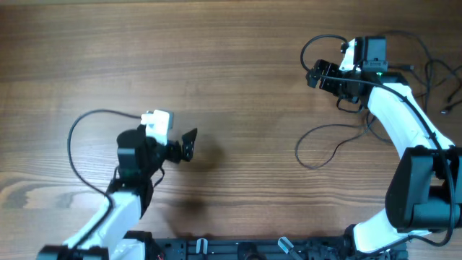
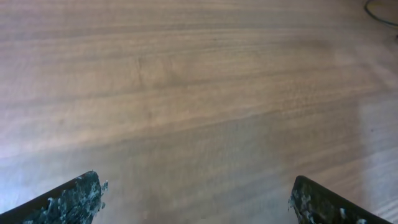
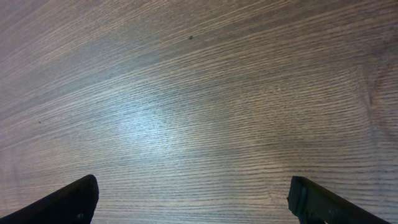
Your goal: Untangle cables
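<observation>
Fingertips [image 2: 74, 199] of the left gripper [image 2: 199, 202] occupy the lower corners of the left wrist view. They are set wide apart with only bare table [image 2: 186, 93] between them: jaws fully open, nothing held. The right wrist view shows the same condition for the right gripper [image 3: 198, 202] (dark tips in both lower corners, wood grain between, no cord in sight).

Overhead, the left gripper [image 1: 184, 146] sits left of centre, pointing right across open table. The right gripper [image 1: 326, 85] sits at upper right, pointing left. Neither touches any cord.

Location of the cables [image 1: 298, 153]: one thin loop lies right of centre, below the right gripper and running in under the right arm [image 1: 393, 115]. More thin cords lie bunched at the right edge, beyond that arm. Whether strands cross under the arm cannot be told. A dark arc in the upper right corner of the left wrist view is probably part of the loop.

Do not confuse these with the thicker arm lead [image 1: 72, 141] looping at left.

Assessment: wide jaws and a clear stand-off suit an approach posture. No strand is held, so untangling appears not yet begun. The right gripper is the nearer one and is probably placed for the first pick. The left is free to pin or pull another strand. Risk: a thin cord lying flat on wood may slip out of a shallow pinch.
</observation>
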